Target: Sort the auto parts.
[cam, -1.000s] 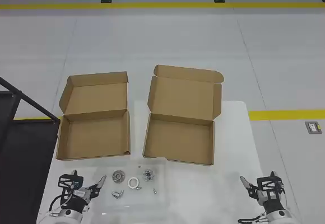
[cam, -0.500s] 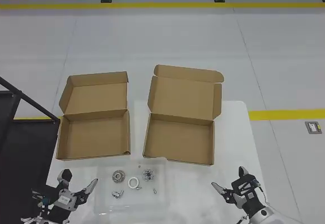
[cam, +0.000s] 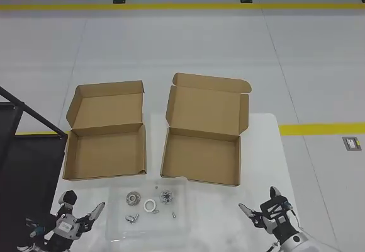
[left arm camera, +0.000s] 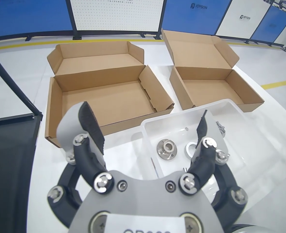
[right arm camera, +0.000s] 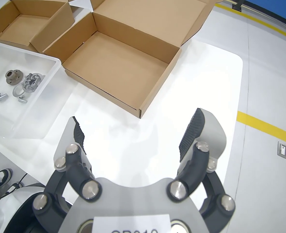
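At table's (cam: 262, 165) near edge, my left pincer (cam: 84, 203) gapes empty just beside parts tray (cam: 180, 224); right pincer (cam: 258, 200), equally agape and empty, sits farther off.

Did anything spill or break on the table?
Nothing stands out. The small metal parts all lie inside the clear plastic tray, and the left brown cardboard box and right brown cardboard box sit open, empty and undamaged.

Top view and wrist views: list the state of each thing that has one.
Left cardboard box: lid open, empty.
Right cardboard box: lid open, empty.
Clear tray: uncovered, holding the metal parts.
Metal parts: loose, unsorted.
Left gripper: open, empty.
Right gripper: open, empty.
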